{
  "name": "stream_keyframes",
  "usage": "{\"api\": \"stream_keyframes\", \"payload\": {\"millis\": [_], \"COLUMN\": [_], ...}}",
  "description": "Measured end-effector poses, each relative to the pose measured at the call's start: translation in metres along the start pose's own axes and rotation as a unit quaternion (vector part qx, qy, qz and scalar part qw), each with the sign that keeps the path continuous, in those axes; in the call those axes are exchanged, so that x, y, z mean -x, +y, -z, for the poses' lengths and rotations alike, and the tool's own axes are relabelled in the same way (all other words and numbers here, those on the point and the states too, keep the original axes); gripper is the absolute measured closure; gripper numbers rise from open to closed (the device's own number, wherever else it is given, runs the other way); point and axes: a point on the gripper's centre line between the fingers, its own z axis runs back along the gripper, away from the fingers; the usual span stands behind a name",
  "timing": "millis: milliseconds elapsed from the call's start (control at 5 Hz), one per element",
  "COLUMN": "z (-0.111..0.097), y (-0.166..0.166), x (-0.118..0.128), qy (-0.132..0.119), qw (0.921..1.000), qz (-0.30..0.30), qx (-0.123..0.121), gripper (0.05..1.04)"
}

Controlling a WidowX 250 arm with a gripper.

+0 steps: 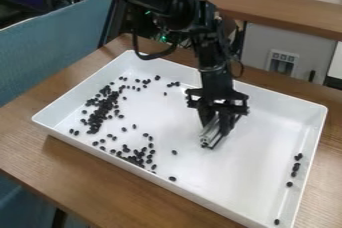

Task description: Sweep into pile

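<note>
The pincer (218,122) hung just right of center, pinching a pale ribbed tool (210,134) over the white tray (267,147) on the desk (100,177). Black beans (100,112) lay thickest at left, others clustered below center-left, a few strung at lower right.

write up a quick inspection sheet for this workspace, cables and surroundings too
surface: white tray on wooden table
job's things: black bean-like pieces in two main clusters, at the tray's left and near side; strays, some by the right wall
clutter: dark, unclear items beyond the blue panel
gripper: over mid-tray, closed on a pale ridged tool
cables: black loop hanging from the arm
surroundings: blue panel left, wooden ledge behind
</note>
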Motion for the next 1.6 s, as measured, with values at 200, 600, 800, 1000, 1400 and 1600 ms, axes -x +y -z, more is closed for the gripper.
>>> {"api": "stream_keyframes", "payload": {"millis": [200, 600, 800, 1000, 1400, 1600], "z": [-0.001, -0.01, -0.013, -0.014, -0.038, -0.043], "y": [0.011, 0.057, 0.069, 0.079, 0.163, 0.175], "x": [0.0, -0.007, -0.012, -0.009, 0.02, 0.03], "qy": [0.0, -0.014, -0.013, -0.012, -0.037, -0.04], "qw": [0.9998, 0.9974, 0.9969, 0.9961, 0.9811, 0.9788], "qz": [-0.018, -0.071, -0.077, -0.085, -0.184, -0.193], "qx": [-0.003, -0.009, -0.013, -0.018, -0.047, -0.056], "gripper": [0.693, 0.692, 0.692, 0.693, 0.693, 0.693]}}
